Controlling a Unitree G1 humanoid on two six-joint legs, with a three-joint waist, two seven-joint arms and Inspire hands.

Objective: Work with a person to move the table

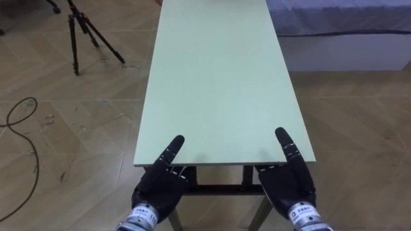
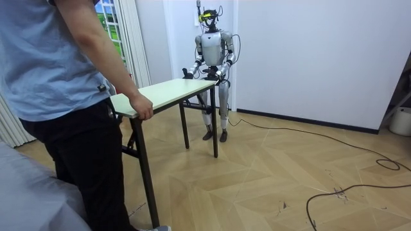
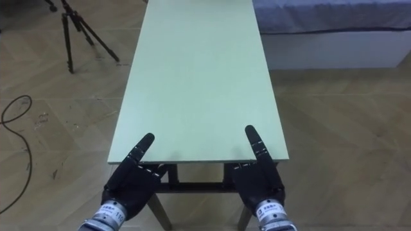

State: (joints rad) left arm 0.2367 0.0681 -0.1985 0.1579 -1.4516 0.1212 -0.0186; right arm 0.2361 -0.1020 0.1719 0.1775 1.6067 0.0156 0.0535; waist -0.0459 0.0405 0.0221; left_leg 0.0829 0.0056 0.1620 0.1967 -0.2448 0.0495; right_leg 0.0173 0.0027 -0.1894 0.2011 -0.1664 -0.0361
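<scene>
**Item: table (image 1: 212, 77), long, pale green top, dark folding legs.** It stands on a wood floor, between the robot at one short end and a person (image 2: 58, 77) at the other.

**Hands.** The left hand (image 1: 159, 186) and right hand (image 1: 288, 186) are at the two near corners of the robot's end. Each has one digit laid straight along the top. The other fingers run under the edge and are hidden, so it cannot be told whether either hand is closed on the table. The person's hand (image 2: 142, 110) is curled over a corner of the far end.

**Progress.** Both parties are in place at their ends. In the room view the legs seem to reach the floor, so this looks like the very start. The lift and the whole carry are judged to be left to do.

**Differences between views.**
- The eye views give the hands' placement on the edge, a tripod (image 1: 80, 32) to the robot's left, and a bed (image 1: 340, 19) beside the far right of the table.
- The room view gives the person, the table legs, and the robot standing upright near a white wall.
</scene>
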